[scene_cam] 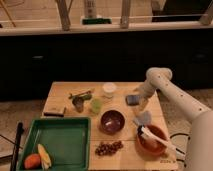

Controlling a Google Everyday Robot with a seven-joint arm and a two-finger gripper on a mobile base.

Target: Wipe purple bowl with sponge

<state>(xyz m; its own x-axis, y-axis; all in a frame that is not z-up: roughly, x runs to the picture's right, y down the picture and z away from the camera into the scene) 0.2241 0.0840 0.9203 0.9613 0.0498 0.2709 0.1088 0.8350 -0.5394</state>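
Note:
The purple bowl (112,121) sits upright near the middle of the wooden table (62,92), and it looks empty. The sponge (132,99), a blue-grey block, lies behind and to the right of the bowl. My gripper (143,102) hangs down from the white arm (175,97) at the sponge's right edge, close over the table. I cannot tell whether it touches the sponge.
A green tray (60,142) at the front left holds an orange (32,160) and a yellow item (44,156). Grapes (108,148), a brown bowl (152,141) with a white utensil, a grey object (143,119), a white cup (108,90), a green cup (96,105) and a metal cup (78,104) surround the purple bowl.

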